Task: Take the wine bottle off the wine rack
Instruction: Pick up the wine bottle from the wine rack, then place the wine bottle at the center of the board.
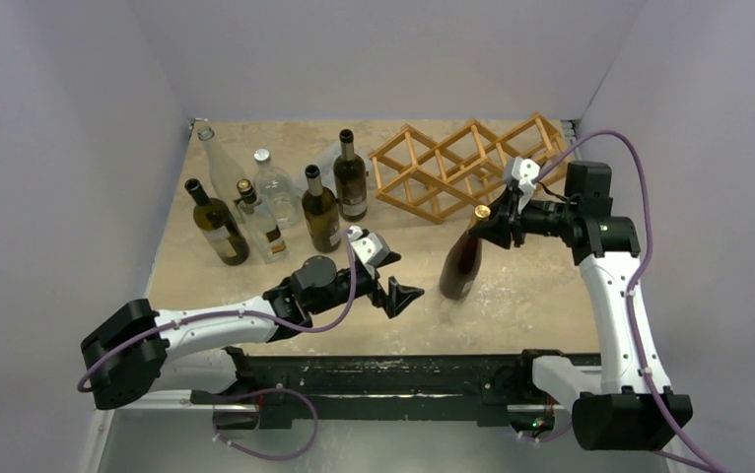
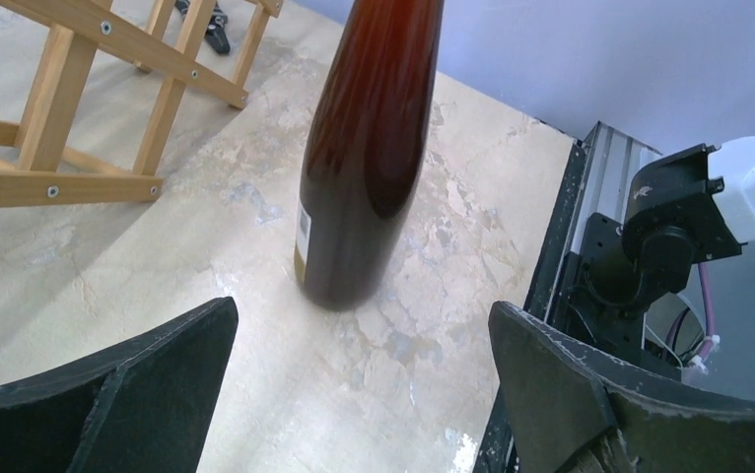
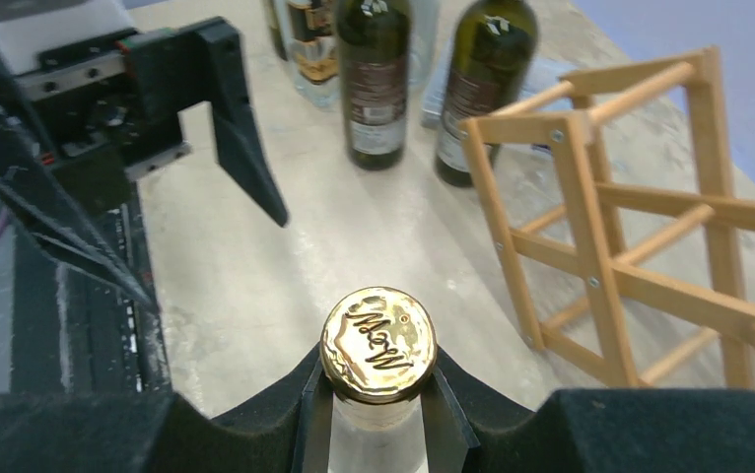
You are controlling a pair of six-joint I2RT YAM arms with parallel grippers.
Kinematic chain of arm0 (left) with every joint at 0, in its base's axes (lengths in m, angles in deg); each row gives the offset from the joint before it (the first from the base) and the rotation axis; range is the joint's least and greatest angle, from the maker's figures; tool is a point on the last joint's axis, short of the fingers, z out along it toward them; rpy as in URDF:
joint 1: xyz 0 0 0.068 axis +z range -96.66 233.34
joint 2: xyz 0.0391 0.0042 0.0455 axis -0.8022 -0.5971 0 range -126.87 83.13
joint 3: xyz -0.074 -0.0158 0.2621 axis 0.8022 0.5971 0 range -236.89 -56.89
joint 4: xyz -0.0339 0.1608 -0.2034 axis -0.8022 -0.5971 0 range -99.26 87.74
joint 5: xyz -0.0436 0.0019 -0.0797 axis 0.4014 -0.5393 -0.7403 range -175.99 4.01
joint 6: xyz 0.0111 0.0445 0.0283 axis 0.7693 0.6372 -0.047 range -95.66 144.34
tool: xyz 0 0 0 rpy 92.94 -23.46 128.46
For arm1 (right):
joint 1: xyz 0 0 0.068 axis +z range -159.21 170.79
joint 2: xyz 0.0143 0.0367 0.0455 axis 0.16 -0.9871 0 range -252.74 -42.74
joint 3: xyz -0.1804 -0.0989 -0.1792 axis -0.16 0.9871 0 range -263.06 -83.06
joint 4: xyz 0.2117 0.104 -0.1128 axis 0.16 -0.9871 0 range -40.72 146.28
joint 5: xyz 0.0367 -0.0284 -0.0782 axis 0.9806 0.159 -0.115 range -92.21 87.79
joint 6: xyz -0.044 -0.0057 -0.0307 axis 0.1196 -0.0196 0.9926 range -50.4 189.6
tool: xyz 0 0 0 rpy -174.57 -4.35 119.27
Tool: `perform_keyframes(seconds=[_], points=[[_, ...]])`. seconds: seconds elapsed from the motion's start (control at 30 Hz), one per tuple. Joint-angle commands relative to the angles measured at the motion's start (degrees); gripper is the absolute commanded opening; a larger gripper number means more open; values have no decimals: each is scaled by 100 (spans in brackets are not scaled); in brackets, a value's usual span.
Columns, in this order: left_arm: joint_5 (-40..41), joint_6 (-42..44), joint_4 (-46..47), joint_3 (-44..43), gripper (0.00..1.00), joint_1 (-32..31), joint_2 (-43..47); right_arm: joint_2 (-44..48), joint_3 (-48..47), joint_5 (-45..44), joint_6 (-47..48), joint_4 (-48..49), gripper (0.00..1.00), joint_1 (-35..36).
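Right jaws pinch the wine bottle [image 1: 462, 258] by its neck; it hangs tilted over the bench [image 1: 531, 296], beside the wine rack [image 3: 583, 207]. Left jaws are spread, empty. Stand it straight before letting go.

L wrist cam: wine bottle [image 2: 364, 148] neck cut off at top edge. R wrist cam: its body hidden below right gripper [image 3: 378, 399] jaws; wine rack [image 3: 600, 227] cropped at rt (bottom too).
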Motion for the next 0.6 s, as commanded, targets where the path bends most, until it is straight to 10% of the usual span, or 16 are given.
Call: perform_keyframes(seconds=[0.0,0.57], points=[[50,248,-459,51,100,-8,475,83,-721,90,-132,690,0,-402],[242,270,-1589,202,100,-8,1655,-478,-1149,-1282,-907,1716,0,-1591]])
